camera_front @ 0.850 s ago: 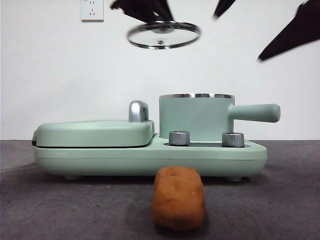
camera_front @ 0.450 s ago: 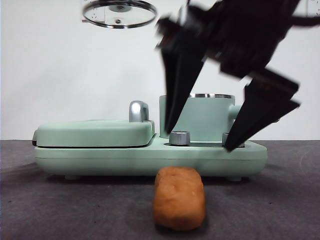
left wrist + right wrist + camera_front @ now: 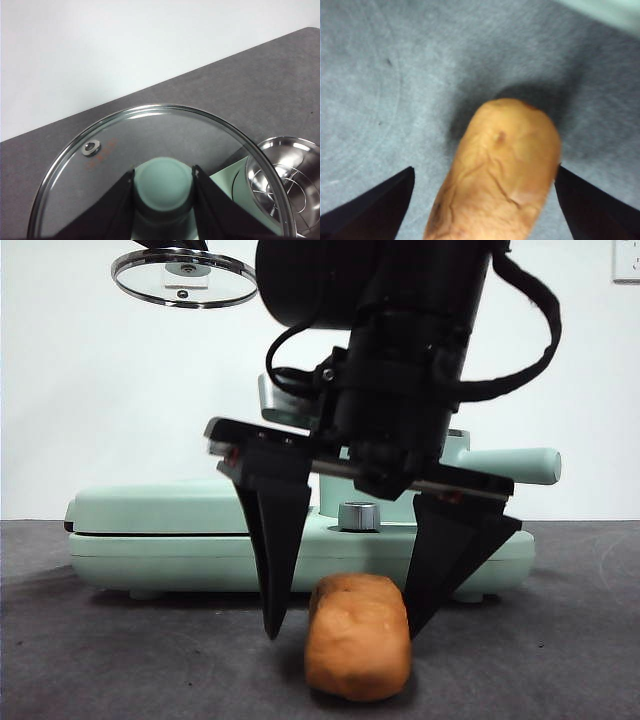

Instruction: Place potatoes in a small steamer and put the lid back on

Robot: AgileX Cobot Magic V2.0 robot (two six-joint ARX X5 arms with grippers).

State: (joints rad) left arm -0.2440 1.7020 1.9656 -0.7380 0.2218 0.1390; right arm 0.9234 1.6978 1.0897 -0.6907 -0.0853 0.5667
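The orange-brown potato (image 3: 357,636) lies on the grey table in front of the appliance; it also shows in the right wrist view (image 3: 500,180). My right gripper (image 3: 340,625) is open and low, with one jaw on each side of the potato's far end. The mint-green steamer pot (image 3: 500,466) stands behind the arm, mostly hidden; its open steel inside shows in the left wrist view (image 3: 292,185). My left gripper (image 3: 163,200) is shut on the knob of the glass lid (image 3: 150,150) and holds it high at the upper left of the front view (image 3: 185,278).
The mint-green appliance base (image 3: 150,550) with the flat grill cover (image 3: 160,505) and a steel dial (image 3: 360,516) stands across the table behind the potato. A wall socket (image 3: 626,260) sits at the top right.
My right gripper has come down from in front of the pot and now straddles the potato. My left gripper has carried the lid further to the left.
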